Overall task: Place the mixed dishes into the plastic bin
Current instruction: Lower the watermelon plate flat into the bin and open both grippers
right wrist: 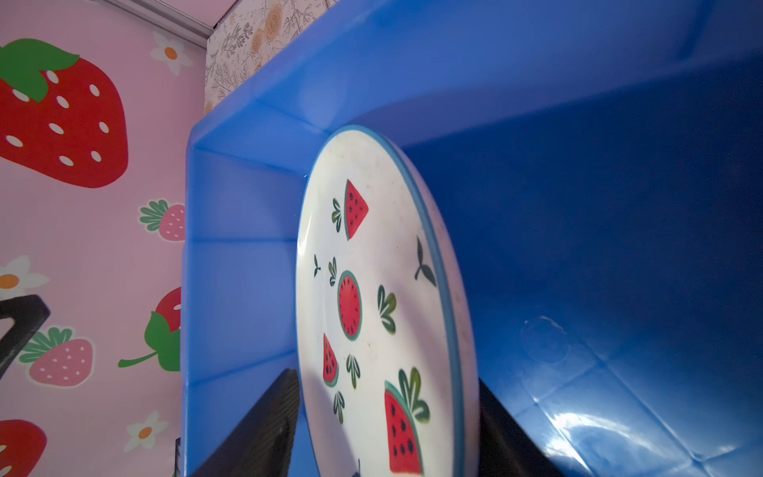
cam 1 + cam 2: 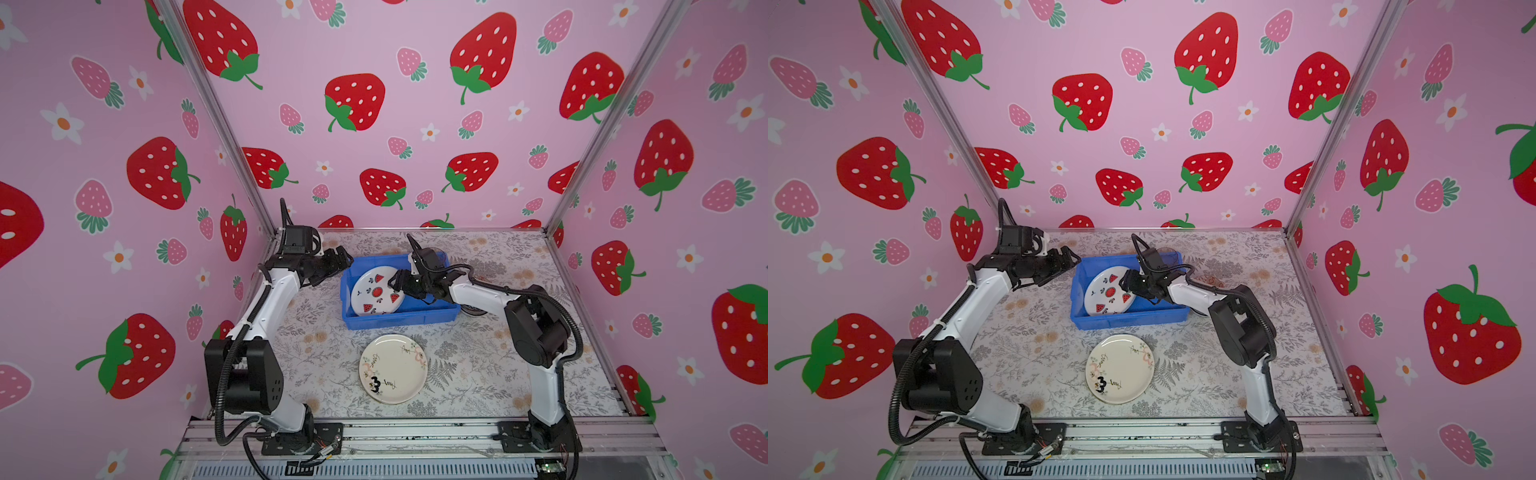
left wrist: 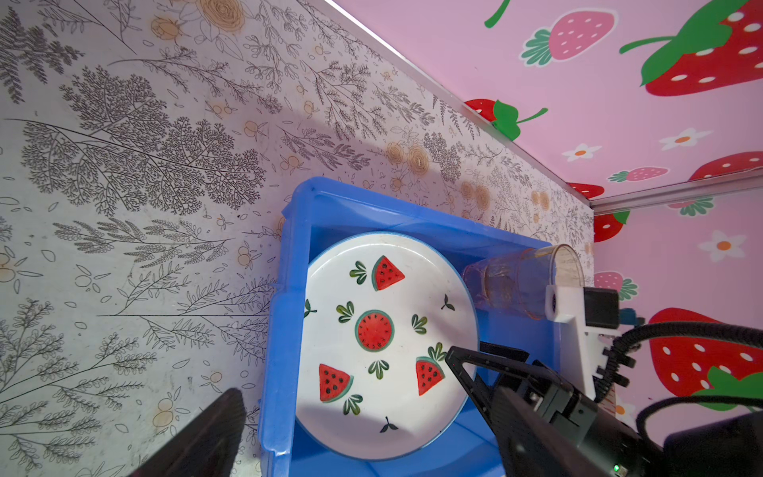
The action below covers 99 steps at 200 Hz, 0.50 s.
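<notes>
On the flower-printed tabletop [image 2: 478, 386], the bright blue rectangular plastic bin [image 2: 399, 321] already holds two dishes. A round white plate with red watermelon slices [image 2: 376, 293] is propped tilted toward the bin's left wall, and a tinted clear glass tumbler [image 3: 516, 281] sits at a far corner. A pale round plate with a dark flower [image 2: 392, 369] lies outside, just in front of the bin, so the task looks part done. Left arm: bent, with the left gripper [image 2: 347, 259] empty, jaws wide apart, hovering by the bin's far left rim. Right arm: reaching into the bin, with the right gripper [image 2: 395, 284] straddling the watermelon plate's right rim; whether it pinches the plate cannot be told.
</notes>
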### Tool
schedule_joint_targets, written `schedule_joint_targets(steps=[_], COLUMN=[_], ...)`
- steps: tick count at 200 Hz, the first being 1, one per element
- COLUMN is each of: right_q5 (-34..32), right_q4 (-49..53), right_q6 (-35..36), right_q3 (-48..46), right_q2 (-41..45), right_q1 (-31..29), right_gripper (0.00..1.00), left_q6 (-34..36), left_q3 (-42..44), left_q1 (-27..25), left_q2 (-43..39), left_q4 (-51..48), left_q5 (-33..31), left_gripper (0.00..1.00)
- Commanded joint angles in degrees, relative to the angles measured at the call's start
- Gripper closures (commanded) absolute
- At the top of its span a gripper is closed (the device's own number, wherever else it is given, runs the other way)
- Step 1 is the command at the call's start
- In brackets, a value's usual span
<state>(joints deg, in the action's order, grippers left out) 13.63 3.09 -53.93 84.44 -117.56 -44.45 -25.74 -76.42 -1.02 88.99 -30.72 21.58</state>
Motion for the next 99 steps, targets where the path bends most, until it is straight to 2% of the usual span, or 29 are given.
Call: schedule_joint_targets(steps=[1, 99], right_q5=[-1.0, -4.8], right_q4=[1.1, 6.0], right_q6=[1.3, 3.9], right_q3=[2.0, 4.7], right_q2=[-1.5, -3.4], right_q1=[-0.9, -1.8], right_gripper=[0.35, 0.26], left_q6=[0.1, 0.0], left_q3=[0.2, 0.2], left_q1=[-0.2, -0.2], left_q2=[0.5, 0.7], left_q4=[-0.4, -0.5], left_q5=[0.6, 0.7], left_gripper=[0.04, 0.04])
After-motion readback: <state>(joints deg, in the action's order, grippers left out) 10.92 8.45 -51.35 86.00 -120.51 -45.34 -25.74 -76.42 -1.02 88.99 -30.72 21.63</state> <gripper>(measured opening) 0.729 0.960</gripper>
